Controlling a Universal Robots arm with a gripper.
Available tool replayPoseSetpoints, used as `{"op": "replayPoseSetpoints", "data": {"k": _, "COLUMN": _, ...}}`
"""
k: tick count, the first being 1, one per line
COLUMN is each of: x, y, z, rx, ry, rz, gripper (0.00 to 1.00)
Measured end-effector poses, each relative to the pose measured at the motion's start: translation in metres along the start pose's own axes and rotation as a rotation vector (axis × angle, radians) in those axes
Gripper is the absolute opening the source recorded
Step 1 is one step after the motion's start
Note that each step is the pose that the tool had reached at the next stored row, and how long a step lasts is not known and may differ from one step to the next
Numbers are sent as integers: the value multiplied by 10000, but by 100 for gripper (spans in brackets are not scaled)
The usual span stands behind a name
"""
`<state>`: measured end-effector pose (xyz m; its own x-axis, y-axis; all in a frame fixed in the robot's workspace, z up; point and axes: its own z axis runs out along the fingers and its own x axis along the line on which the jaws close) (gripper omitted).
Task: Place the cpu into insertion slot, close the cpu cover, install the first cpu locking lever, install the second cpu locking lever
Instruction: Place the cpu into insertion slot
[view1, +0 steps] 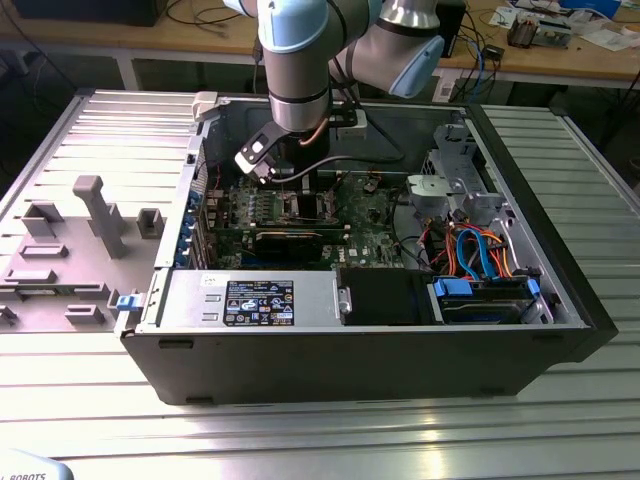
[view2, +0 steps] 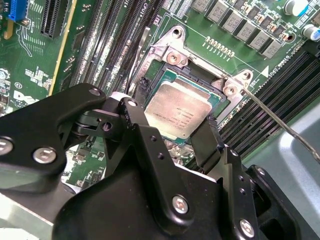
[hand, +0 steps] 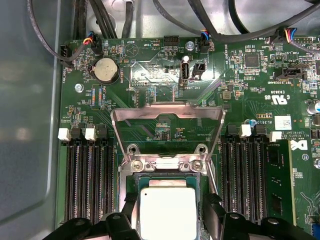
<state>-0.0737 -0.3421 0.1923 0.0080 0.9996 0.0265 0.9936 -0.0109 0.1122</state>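
Exterior view: you see the arm (view1: 296, 60) reaching straight down into the open computer case (view1: 350, 355), which lies on the ribbed metal table (view1: 300, 435). Its wrist hangs over the green motherboard (view1: 375, 215), towards the exterior view's left.

Second wrist view: your gripper (view2: 172, 116) stands over the insertion slot (view2: 172, 56) with its black fingers (view2: 145, 137) spread, one on each side of the cpu (view2: 177, 107). The cpu lies flat and level inside the slot's silver rim, metal top upward. A thin wire locking lever (view2: 260, 108) slants out from the slot's corner across the memory slots (view2: 295, 85).

First wrist view: note the narrow dark gap between the cpu and each finger, so nothing is pinched. The cpu cover (hand: 167, 107) stands raised on its hinge at the edge of the slot away from the gripper, and the board shows through its square window. Memory slots flank the insertion slot on both sides.
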Motion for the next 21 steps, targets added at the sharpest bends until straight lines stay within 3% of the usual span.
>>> {"op": "replayPoseSetpoints", "data": {"k": 14, "x": 0, "y": -2, "z": 18, "rx": 0, "ry": 0, "rz": 0, "gripper": 62}}
{"op": "replayPoseSetpoints", "data": {"k": 15, "x": 3, "y": -1, "z": 24, "rx": -6, "ry": 18, "rz": 2, "gripper": 63}}
{"op": "replayPoseSetpoints", "data": {"k": 17, "x": -1, "y": -3, "z": 23, "rx": -1, "ry": -1, "rz": 0, "gripper": 67}}
{"op": "replayPoseSetpoints", "data": {"k": 18, "x": 1, "y": 0, "z": 6, "rx": 0, "ry": 0, "rz": 0, "gripper": 67}}
{"op": "replayPoseSetpoints", "data": {"k": 19, "x": 2, "y": 8, "z": -70, "rx": -1, "ry": 4, "rz": -1, "gripper": 67}}
{"op": "replayPoseSetpoints", "data": {"k": 21, "x": 2, "y": 9, "z": -81, "rx": 6, "ry": 2, "rz": 2, "gripper": 67}}
